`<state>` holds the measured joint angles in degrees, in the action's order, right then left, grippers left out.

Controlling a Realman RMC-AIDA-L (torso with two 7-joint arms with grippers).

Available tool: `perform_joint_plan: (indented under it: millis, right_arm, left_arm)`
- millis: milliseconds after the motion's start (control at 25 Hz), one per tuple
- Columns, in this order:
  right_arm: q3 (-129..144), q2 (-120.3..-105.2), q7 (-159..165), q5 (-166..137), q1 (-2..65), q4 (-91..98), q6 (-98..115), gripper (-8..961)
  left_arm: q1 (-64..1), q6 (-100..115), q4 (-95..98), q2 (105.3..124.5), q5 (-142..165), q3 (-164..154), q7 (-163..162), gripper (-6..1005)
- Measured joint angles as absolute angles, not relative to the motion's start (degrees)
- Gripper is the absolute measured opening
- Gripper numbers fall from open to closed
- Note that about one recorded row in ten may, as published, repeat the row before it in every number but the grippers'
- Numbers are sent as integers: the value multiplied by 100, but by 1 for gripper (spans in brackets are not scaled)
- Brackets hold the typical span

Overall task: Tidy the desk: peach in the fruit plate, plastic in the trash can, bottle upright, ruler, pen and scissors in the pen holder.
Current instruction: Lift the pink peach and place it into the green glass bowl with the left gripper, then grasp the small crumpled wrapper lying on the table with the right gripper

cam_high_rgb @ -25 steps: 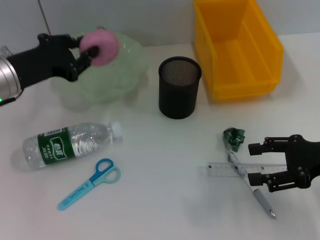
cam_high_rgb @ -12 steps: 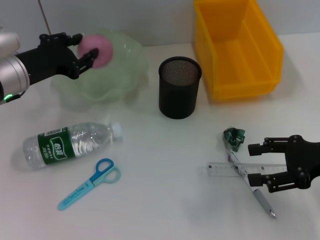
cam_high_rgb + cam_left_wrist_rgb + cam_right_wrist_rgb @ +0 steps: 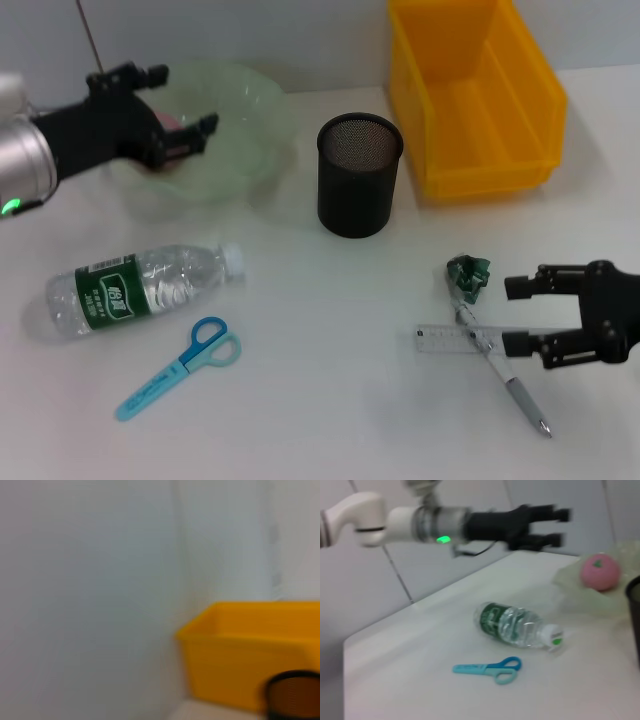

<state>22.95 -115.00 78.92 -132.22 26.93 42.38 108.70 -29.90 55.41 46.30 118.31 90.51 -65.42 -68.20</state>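
Observation:
The pink peach [image 3: 600, 571] lies in the pale green fruit plate [image 3: 250, 120]; in the head view only a sliver of the peach [image 3: 166, 122] shows behind my fingers. My left gripper [image 3: 178, 101] hovers open over the plate, apart from the peach. The bottle [image 3: 135, 290] lies on its side. Blue scissors [image 3: 180, 368] lie in front of it. Green crumpled plastic [image 3: 468, 275], the clear ruler [image 3: 450, 340] and the pen [image 3: 505, 375] lie at front right. My right gripper [image 3: 515, 316] is open over the right half of the ruler.
The black mesh pen holder [image 3: 358, 175] stands mid-table. The yellow trash can [image 3: 470, 95] sits behind it to the right, against the wall. In the right wrist view the bottle [image 3: 517, 625] and scissors [image 3: 490, 667] lie on open white table.
The left gripper let go of the peach, which now rests in the plate, and has opened. The right gripper drifted slightly to the right.

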Motion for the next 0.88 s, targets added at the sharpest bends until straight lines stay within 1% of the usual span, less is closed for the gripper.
perform_joint_plan:
  millis: [80, 240, 400, 600, 880]
  right_arm:
    - [2288, -11496, 8153, -13198, 2711, 4404, 10871, 832]
    - [2356, -11537, 8671, -13193, 2785, 4882, 10957, 832]
    - [2431, -11550, 9235, -13191, 2951, 5279, 11026, 832]
    - [2713, -11551, 9654, -13193, 3085, 5639, 10931, 832]
    - [3458, -11601, 10599, -13418, 3162, 6264, 10772, 831]
  left_arm:
    - [-2743, 6221, 4767, 11830, 9048, -6540, -6908, 825]
    - [-2329, 7204, 4781, 11843, 9058, -6589, -7032, 823]
    - [-1971, 7462, 4726, 11862, 9032, -6852, -7052, 821]
    - [-1837, 7520, 4700, 11866, 9026, -6984, -7055, 819]
    - [-1857, 7644, 4697, 11856, 9050, -7127, -7068, 815]
